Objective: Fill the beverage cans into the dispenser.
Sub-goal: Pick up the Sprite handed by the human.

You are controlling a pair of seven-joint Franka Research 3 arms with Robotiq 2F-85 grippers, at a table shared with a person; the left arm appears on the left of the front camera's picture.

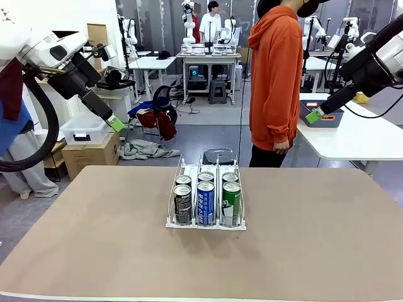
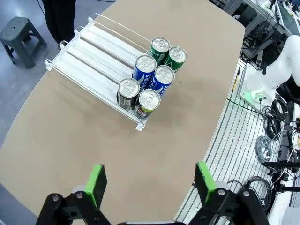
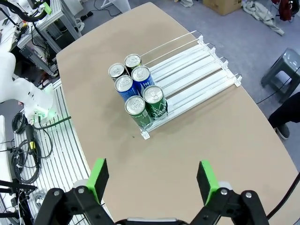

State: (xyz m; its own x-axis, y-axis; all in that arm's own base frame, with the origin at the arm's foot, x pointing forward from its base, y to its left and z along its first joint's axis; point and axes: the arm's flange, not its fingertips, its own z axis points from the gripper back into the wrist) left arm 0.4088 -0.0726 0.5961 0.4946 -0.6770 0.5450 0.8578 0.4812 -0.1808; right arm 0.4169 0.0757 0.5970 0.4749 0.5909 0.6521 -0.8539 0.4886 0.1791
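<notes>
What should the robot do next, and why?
Probably wait, with the left gripper and right gripper open and raised: six cans already stand in the dispenser, two per lane, and neither gripper holds one. The lanes have room behind the cans.

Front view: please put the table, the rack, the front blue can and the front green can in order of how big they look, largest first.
1. Table.
2. Rack.
3. Front blue can and front green can: they look alike in size, so I do not rank them.
</notes>
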